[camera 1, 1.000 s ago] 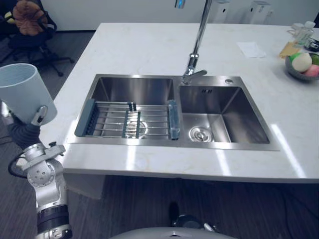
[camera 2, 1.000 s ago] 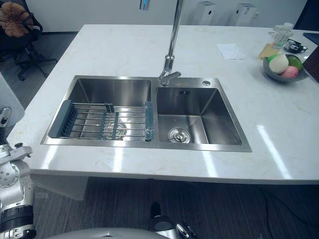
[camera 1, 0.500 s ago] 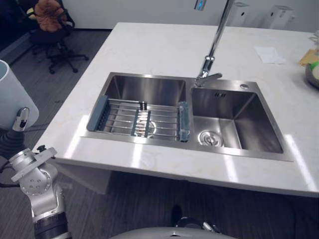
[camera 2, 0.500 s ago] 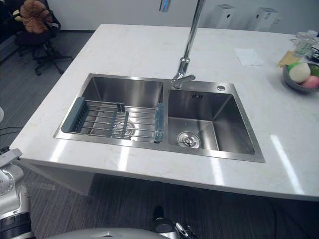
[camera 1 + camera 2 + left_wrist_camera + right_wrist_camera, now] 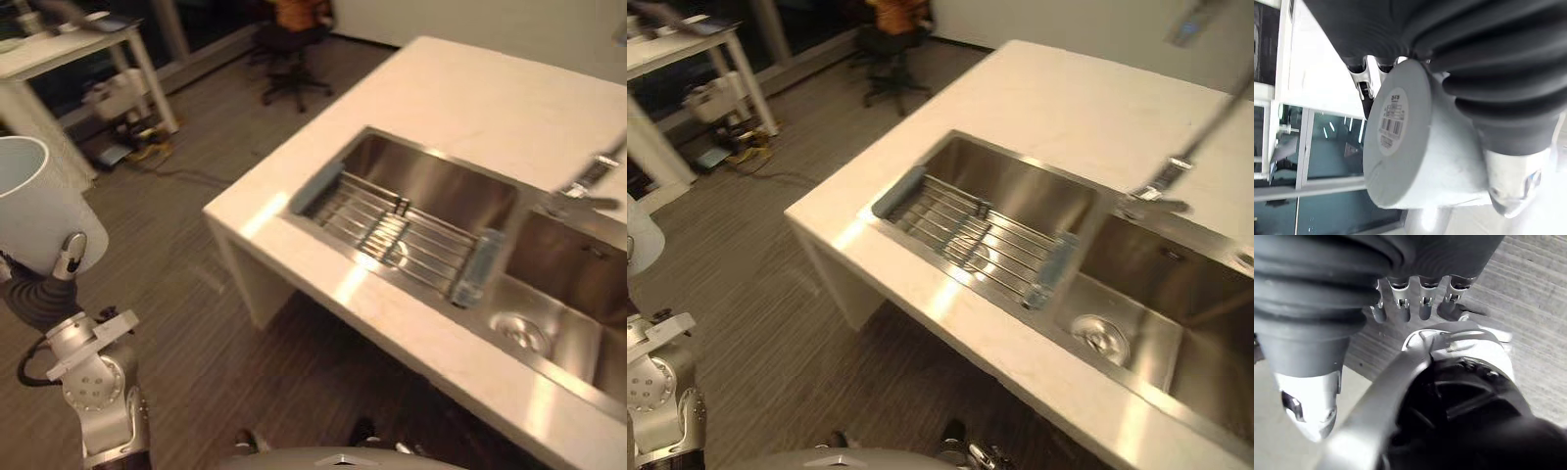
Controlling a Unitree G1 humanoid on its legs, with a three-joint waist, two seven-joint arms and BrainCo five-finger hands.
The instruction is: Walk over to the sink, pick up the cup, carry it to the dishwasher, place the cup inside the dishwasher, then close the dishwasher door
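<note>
A pale blue cup (image 5: pixel 34 201) stands upright at the far left, held up off the floor beside the counter. My left hand (image 5: pixel 67 259) is shut on it from below, the thumb pressed on its lower wall. In the left wrist view the cup's base with a barcode label (image 5: pixel 1393 132) faces the camera, with the thumb (image 5: pixel 1513 183) against its side. The double steel sink (image 5: pixel 431 220) lies to the right in the white counter (image 5: pixel 441 88). A wire rack (image 5: pixel 397 230) rests in its left basin. My right hand (image 5: pixel 1415 298) hangs over the floor with relaxed fingers, holding nothing.
The counter's corner (image 5: pixel 220 211) juts toward me over the wood-look floor. A tap (image 5: pixel 588 186) rises at the right edge. A white table (image 5: pixel 59 44) with clutter beneath it stands at the back left, and an office chair (image 5: pixel 294 44) beyond.
The whole picture has swung left, so the sink now sits at the right and more floor shows. The cup stays in my left hand.
</note>
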